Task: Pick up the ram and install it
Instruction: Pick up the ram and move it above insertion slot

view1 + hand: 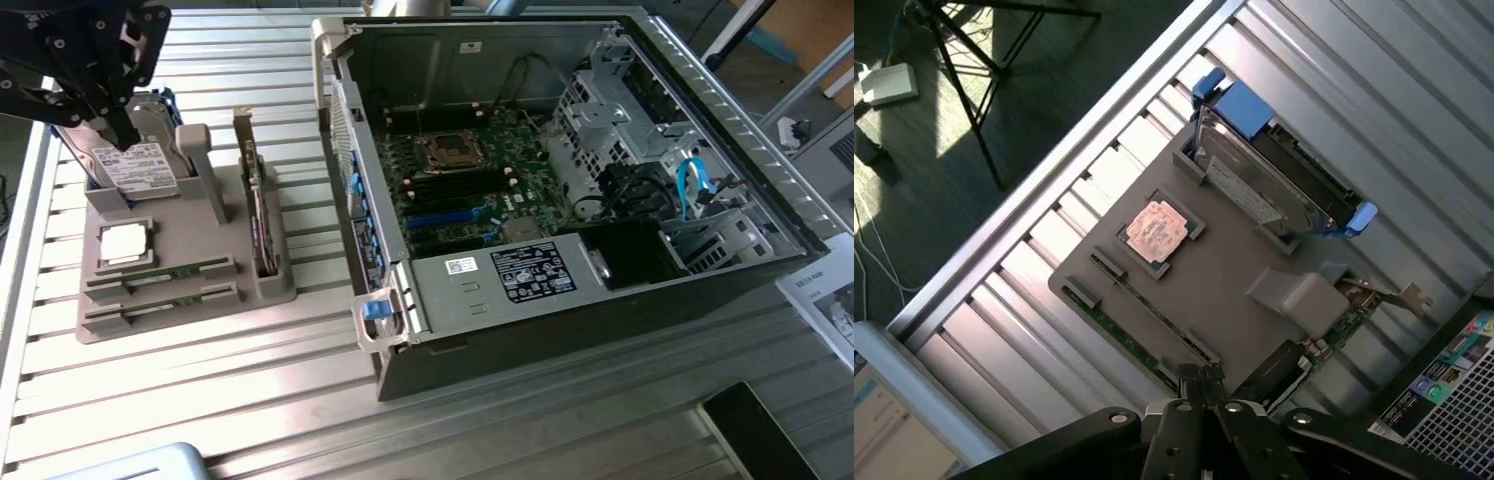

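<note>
I find the gripper (123, 128) with fingers drawn together and nothing visibly between them, poised over the hard drive (134, 168) in the grey fixture (187, 250). The ram (163, 272) sits on edge in a slot at the fixture's opposite end, well apart from the gripper. Judgement: light, stiff, thin and fragile at chips and contacts. It is best gripped mid-length across its flat faces, squarely.

Worktop (200, 400): bare ribbed metal, semi-glossy. Parts holder (180, 240): matt grey plastic. Ram (171, 272): matt green board. Hard drive (134, 165): shiny metal, paper label. Computer case (454, 295): dull sheet metal.
</note>
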Tool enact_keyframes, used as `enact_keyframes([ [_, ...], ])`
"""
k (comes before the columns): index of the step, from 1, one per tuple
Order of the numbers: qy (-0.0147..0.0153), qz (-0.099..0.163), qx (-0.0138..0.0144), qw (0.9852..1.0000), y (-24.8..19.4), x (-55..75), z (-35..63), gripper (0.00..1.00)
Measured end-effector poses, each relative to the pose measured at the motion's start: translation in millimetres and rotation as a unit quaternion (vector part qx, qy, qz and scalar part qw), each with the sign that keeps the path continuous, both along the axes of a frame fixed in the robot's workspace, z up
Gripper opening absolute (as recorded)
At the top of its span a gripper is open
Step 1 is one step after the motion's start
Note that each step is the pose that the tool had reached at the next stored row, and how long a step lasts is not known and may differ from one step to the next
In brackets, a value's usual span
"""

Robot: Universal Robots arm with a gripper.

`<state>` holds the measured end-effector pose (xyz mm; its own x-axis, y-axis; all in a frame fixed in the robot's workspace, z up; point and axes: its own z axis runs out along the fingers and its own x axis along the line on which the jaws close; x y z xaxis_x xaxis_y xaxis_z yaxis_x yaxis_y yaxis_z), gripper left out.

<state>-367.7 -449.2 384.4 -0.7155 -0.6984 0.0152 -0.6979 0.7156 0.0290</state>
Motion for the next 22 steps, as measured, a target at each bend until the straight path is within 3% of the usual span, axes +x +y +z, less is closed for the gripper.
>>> enact_keyframes([
  [4, 0.0000, 0.021, 0.0000, 0.9998, 0.0, 0.0, 0.0, 0.11],
  [12, 0.0000, 0.065, 0.0000, 0.9979, 0.0, 0.0, 0.0, 0.11],
  [17, 0.0000, 0.090, 0.0000, 0.9959, 0.0, 0.0, 0.0, 0.11],
  [22, 0.0000, 0.119, 0.0000, 0.9929, 0.0, 0.0, 0.0, 0.11],
])
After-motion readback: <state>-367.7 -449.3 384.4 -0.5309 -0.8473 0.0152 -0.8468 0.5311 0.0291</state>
